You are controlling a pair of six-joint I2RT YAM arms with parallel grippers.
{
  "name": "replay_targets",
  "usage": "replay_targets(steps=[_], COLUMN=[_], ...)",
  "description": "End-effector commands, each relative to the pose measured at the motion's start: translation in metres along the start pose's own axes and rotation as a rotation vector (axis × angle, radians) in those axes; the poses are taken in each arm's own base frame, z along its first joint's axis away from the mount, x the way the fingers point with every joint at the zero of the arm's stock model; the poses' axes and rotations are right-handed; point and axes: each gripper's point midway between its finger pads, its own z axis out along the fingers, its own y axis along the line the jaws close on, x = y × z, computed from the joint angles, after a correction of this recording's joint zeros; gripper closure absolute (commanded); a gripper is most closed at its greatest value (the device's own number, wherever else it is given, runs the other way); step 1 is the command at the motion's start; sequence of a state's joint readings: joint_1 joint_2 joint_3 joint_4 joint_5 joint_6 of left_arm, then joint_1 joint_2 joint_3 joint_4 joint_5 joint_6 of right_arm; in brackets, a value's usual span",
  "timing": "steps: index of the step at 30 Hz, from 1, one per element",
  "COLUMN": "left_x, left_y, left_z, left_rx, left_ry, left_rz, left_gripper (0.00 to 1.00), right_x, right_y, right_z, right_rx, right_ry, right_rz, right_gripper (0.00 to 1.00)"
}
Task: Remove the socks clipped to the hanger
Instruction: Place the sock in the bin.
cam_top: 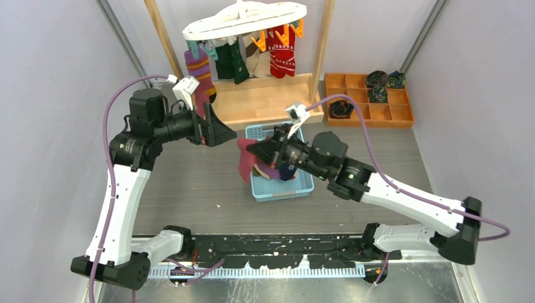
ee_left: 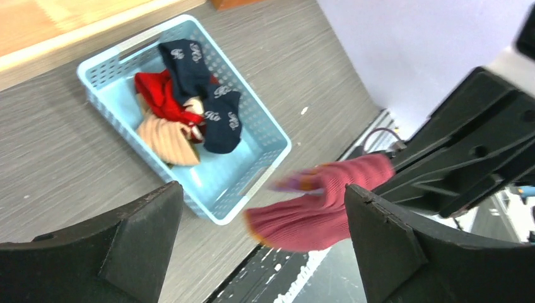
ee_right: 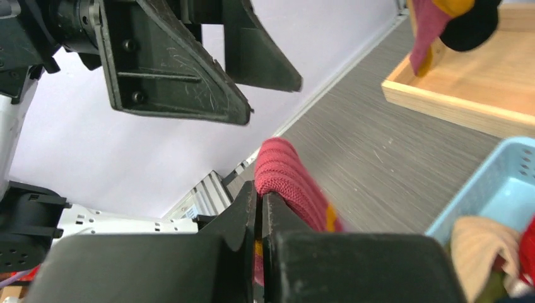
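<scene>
We are gripping the maroon sock (cam_top: 245, 163) in our closed right pincer (cam_top: 253, 150), beside the left rim of the blue basket (cam_top: 301, 187), while our left pincer (cam_top: 217, 129) is gaping empty. We should be carrying it over the basket before releasing; more socks (cam_top: 282, 53) are hanging on the hanger (cam_top: 246, 19)

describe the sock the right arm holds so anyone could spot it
Find the central light blue basket. At its left edge, the right pincer is shut on a dusty-red ribbed sock. Unlike the navy, red and beige socks inside, it hangs in the air.
</scene>
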State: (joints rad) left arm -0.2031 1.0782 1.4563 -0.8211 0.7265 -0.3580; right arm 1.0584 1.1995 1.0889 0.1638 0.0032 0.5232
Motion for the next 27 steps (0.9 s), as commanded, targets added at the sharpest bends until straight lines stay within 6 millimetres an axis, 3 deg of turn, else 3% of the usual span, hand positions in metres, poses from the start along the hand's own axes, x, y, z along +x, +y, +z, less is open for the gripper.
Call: replay_targets(steps=[1, 5, 7, 15, 19, 21, 23, 25, 27], left_x=[-0.001, 0.01, 0.015, 0.019, 0.021, 0.021, 0.02, 0.019, 0.016], left_y=[0.003, 0.021, 0.028, 0.04, 0.047, 0.052, 0.057, 0.063, 0.07], left_z=[-0.018, -0.023, -0.024, -0.034, -0.037, -0.039, -0.041, -0.043, -0.046], left_rx=[-0.089, -0.178, -0.209, -0.288, -0.317, -0.334, -0.35, -0.356, -0.359], left_ry=[-0.018, 0.021, 0.036, 0.045, 0.051, 0.051, 0.05, 0.048, 0.04], left_rz=[0.086, 0.113, 0.123, 0.171, 0.181, 0.18, 0.177, 0.164, 0.136], left_gripper=[0.0, 0.0, 0.0, 0.0, 0.0, 0.0, 0.0, 0.0, 0.0], right_x=[0.02, 0.06, 0.077, 0.104, 0.113, 0.107, 0.095, 0.08, 0.06], right_y=[-0.031, -0.071, -0.101, -0.214, -0.263, -0.279, -0.281, -0.275, -0.263], right_z=[-0.039, -0.056, -0.056, -0.031, -0.025, -0.026, -0.03, -0.036, -0.043], right_rx=[0.165, 0.271, 0.322, 0.507, 0.68, 0.772, 0.833, 0.87, 0.877], right_ry=[0.081, 0.218, 0.272, 0.297, 0.335, 0.318, 0.293, 0.263, 0.215], right_rz=[0.044, 0.114, 0.187, 0.284, 0.172, 0.104, 0.03, -0.033, -0.062], right_gripper=[0.99, 0.99, 0.99, 0.99, 0.97, 0.76, 0.46, 0.34, 0.32])
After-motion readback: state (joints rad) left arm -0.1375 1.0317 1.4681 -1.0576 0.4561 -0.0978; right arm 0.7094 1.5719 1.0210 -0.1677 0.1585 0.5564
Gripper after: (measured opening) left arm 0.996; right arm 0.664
